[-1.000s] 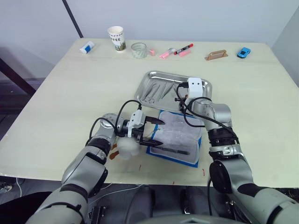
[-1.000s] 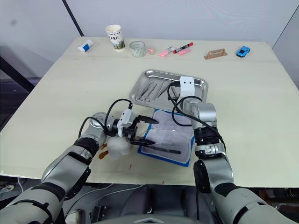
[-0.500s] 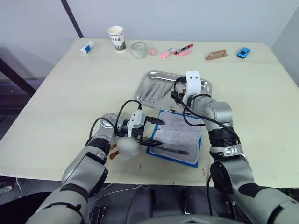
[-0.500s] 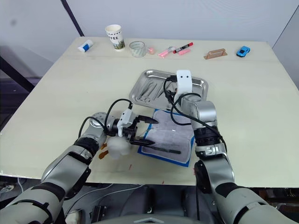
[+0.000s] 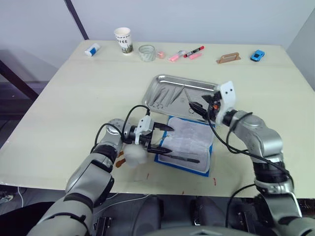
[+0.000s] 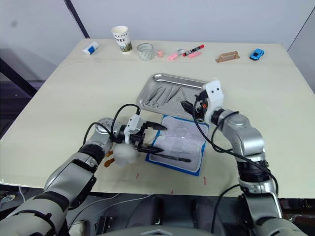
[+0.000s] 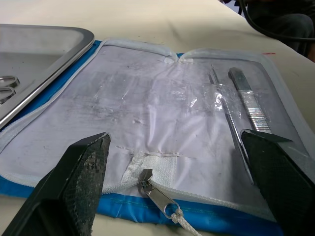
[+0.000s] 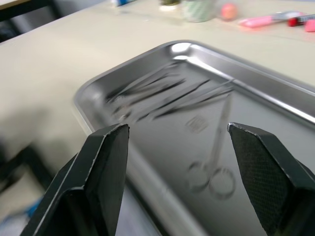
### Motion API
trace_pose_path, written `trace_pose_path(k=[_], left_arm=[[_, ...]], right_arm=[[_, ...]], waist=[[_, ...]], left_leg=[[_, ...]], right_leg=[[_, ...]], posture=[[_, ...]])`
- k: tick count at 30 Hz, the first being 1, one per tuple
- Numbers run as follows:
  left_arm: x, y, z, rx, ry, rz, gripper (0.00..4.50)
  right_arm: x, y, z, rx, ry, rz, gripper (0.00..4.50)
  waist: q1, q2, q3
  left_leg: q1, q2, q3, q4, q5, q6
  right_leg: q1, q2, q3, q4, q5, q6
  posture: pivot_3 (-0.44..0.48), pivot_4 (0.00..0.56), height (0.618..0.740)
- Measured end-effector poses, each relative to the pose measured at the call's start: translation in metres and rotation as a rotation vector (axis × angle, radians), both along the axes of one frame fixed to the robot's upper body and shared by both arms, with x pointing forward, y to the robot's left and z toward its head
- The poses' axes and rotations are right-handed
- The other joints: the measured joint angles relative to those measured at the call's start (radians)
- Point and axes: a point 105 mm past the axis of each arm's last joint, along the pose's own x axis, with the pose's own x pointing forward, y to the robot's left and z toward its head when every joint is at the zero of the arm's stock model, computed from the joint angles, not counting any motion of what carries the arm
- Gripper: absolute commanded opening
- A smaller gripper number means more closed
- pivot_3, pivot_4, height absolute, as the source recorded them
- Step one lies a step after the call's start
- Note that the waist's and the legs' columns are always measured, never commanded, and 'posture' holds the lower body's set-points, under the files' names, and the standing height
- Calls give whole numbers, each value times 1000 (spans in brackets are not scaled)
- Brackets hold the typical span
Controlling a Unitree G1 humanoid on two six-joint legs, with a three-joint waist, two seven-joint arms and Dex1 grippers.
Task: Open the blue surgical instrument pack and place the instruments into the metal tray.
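Left gripper point(image 5: 161, 138) wide open, empty, hovering at near-left edge of blue surgical instrument pack point(image 5: 186, 144), unzipped and lying flat, lining up. Two instruments left inside: forceps point(image 7: 248, 102) and thinner tool point(image 7: 222, 102), side by side just off one fingertip, long axes parallel to pack's near edge. Right gripper point(image 5: 198, 106) open, empty, over near-right rim of metal tray point(image 5: 162, 81), scissors point(image 8: 212, 162) and other tools already in it. Judged: left arm nearer for next pick. Tray touching pack's far edge; free table around.
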Motion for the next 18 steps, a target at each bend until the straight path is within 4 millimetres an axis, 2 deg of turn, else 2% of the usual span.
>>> trace_pose_path(k=[4,8,12,18], left_arm=[[0,1,0,5,1,2,4500],[0,1,-1,7,3,3,4500],[0,1,-1,7,2,2,4500],[0,0,-1,7,2,1,4500]], right_arm=[[-36,-12,-24,-103,42,188,3524],[-62,-13,-43,-190,86,348,3524],[-73,-11,-54,-280,73,434,3524],[-73,-11,-73,-370,56,463,3524]], waist=[[-2,0,0],[-3,0,0],[-1,-1,0],[-1,-1,0]], left_leg=[[1,0,0,0,0,0],[1,0,0,0,0,0],[1,0,0,0,0,0],[1,0,0,0,0,0]], right_leg=[[0,0,1,0,-1,1],[1,1,1,0,-2,3],[1,1,1,0,-2,3],[1,1,1,0,-1,2]], posture=[[0,150,725],[0,150,725],[0,150,725],[0,150,725]])
